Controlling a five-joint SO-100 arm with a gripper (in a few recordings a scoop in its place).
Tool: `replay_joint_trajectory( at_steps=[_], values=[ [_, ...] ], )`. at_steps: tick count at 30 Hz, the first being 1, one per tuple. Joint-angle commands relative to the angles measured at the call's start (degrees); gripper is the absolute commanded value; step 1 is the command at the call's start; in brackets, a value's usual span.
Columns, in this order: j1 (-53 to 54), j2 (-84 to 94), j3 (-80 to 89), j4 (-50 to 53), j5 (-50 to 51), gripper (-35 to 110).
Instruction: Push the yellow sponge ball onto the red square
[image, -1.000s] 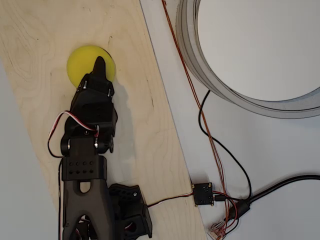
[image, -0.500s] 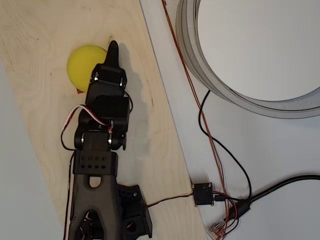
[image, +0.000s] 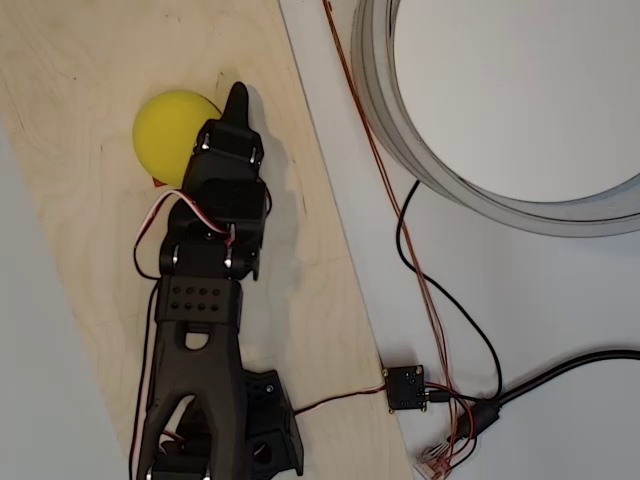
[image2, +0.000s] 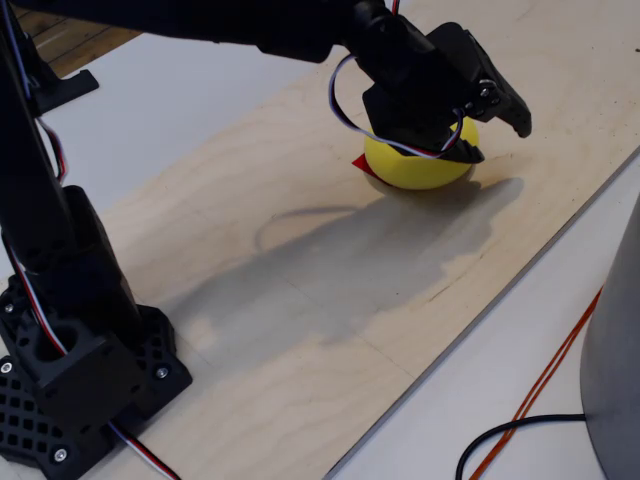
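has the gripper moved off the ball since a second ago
Yes. In the overhead view the gripper has swung right, toward the wooden board's right edge, from over the yellow ball to beside it.

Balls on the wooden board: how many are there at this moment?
1. The yellow ball sits near the board's far end, over the red patch, with the gripper beside it. The arm could hide a smaller one, but none shows.
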Motion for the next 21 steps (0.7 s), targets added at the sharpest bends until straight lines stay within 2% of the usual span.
replay_joint_trajectory(
  at_steps=[1,21],
  values=[
    [0.53,0.53,-1.05,-0.26,1.41,17],
    [-3.60,-1.05,0.26,-0.35,8.26,16]
  ],
)
